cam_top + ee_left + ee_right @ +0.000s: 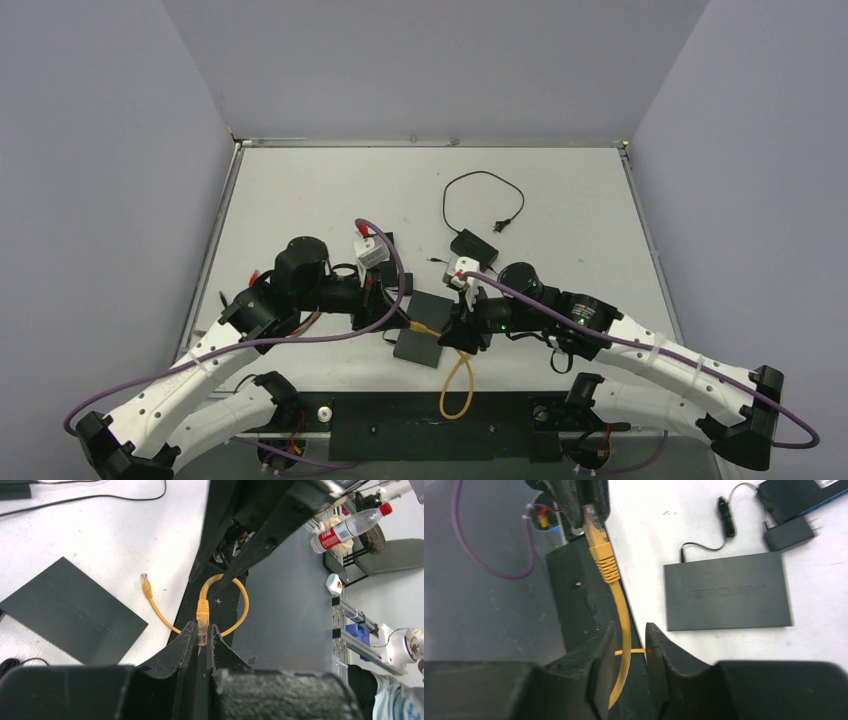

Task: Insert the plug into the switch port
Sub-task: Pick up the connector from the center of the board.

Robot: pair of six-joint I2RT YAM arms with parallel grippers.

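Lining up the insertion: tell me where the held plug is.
Near centre of the top view, the yellow plug is pinched in the left gripper's jaws, by the black switch; its cable runs between the right gripper's jaws.

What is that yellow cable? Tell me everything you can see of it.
The yellow cable is a short, rubbery-looking network lead with a clear plug at each end. One plug, behind a ribbed yellow boot, is pinched in the left gripper. The cable loops over the table's near edge and passes between the right gripper's open fingers. The other plug lies loose on the white table near the black switch.
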